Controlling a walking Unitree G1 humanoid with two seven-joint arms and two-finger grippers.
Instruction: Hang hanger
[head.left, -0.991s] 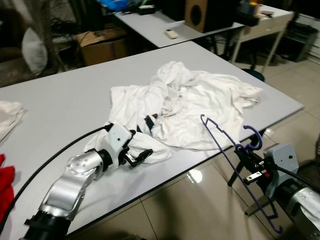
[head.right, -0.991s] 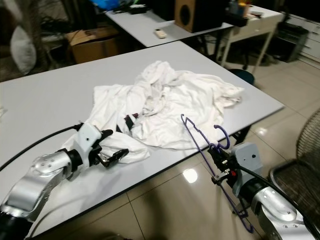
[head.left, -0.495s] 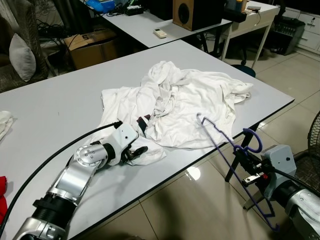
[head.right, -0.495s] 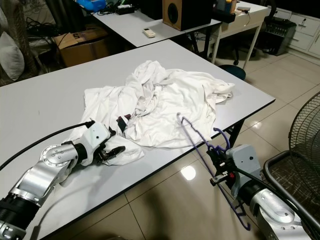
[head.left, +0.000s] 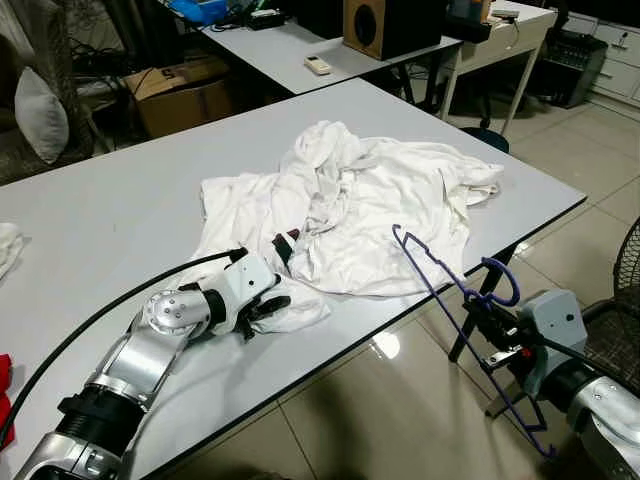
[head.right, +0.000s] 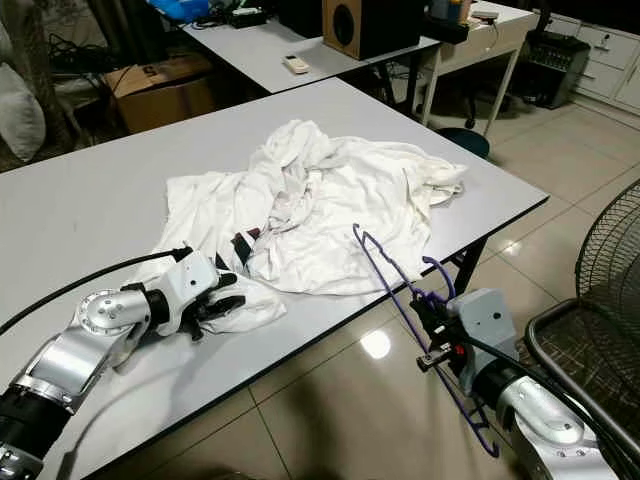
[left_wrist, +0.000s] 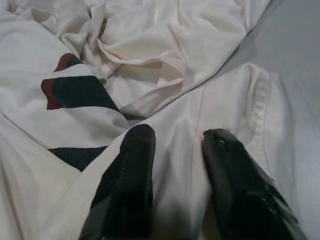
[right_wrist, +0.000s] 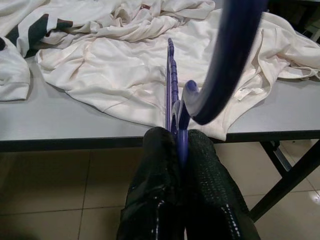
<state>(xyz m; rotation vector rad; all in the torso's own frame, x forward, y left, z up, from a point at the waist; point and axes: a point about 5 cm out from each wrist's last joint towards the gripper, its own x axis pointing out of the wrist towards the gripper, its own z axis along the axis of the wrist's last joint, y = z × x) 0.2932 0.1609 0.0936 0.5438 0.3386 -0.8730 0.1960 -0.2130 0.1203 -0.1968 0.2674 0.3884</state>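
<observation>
Nearest, on the right and off the table's near edge, the right gripper (right_wrist: 179, 150) is pinching a purple hanger (head.left: 455, 300) just below its hook, both black fingers (right_wrist: 155, 170) pressing together on the thin plastic. The hanger is tilting up and away over the tiled floor (head.left: 400, 420), its upper end reaching over the near hem of the shirt. On the left, the left gripper (left_wrist: 175, 142) is lying low on the white table (head.left: 110, 220), its fingers slightly apart with a fold of the white shirt (head.left: 370, 200) sitting between them. The shirt is lying crumpled across the middle of the table, dark and red stripes showing. Farther back, a second table (head.left: 290, 50) is carrying a wooden speaker (head.left: 375, 25) and a remote (head.left: 318, 65).
</observation>
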